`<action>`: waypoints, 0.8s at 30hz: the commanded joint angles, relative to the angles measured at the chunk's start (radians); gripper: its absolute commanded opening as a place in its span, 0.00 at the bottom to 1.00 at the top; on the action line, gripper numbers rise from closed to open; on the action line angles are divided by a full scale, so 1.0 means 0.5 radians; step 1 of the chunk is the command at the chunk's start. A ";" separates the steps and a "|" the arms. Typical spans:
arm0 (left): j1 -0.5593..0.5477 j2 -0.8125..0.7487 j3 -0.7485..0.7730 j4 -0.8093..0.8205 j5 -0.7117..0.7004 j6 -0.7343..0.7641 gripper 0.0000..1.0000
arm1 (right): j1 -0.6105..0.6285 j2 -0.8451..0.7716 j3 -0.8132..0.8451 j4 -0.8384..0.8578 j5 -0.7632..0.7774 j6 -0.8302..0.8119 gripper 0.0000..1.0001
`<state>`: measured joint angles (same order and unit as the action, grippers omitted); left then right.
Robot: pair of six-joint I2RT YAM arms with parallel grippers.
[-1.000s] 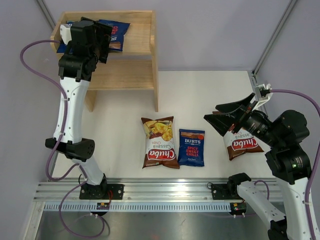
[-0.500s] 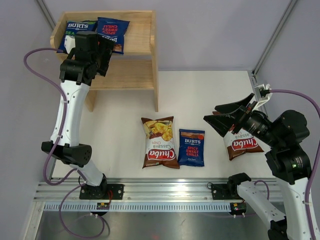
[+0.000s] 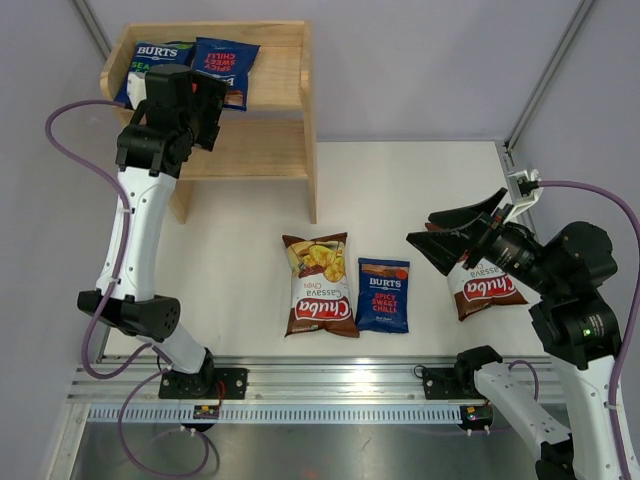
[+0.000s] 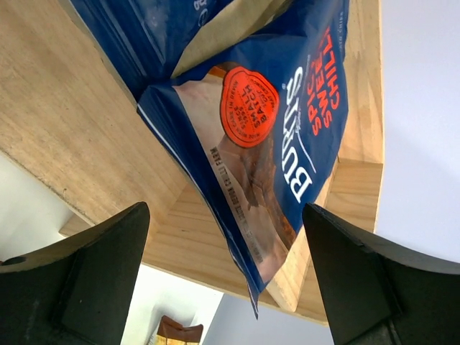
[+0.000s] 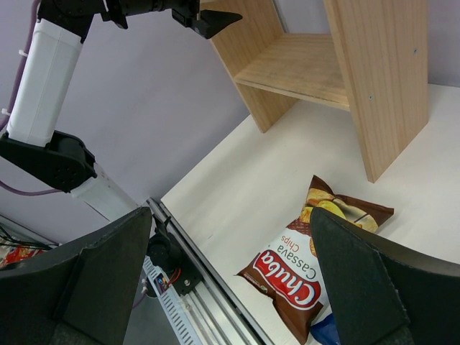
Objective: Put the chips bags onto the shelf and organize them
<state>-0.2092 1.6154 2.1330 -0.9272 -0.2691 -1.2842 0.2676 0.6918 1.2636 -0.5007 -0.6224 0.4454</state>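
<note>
My left gripper holds nothing, jaws wide apart, just off the red-lettered Burts bag. That bag lies on the top tier of the shelf, touching the green-lettered Burts bag. My right gripper, jaws also apart and empty, hovers over one Chuba bag on the table. A second Chuba bag and a third Burts bag lie side by side mid-table.

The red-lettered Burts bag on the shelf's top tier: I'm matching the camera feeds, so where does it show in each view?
Top external: the Burts bag, upper left, on the top tier beside the green-lettered bag.
Left wrist: it fills the middle of the picture.
Right wrist: not in it.
Shared landmark: the shelf, seen in all three views.
</note>
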 commanded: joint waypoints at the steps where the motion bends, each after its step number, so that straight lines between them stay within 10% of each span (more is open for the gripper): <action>1: 0.010 0.058 -0.001 0.075 0.032 -0.061 0.90 | -0.004 -0.018 0.016 0.053 -0.035 -0.022 0.99; 24: 0.075 0.215 0.119 0.114 0.007 -0.125 0.91 | -0.004 0.000 -0.033 0.081 -0.025 -0.035 0.99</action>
<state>-0.1822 1.7729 2.2433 -0.8925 -0.2577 -1.3609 0.2676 0.6884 1.2556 -0.4980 -0.6224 0.4412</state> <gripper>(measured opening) 0.895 0.993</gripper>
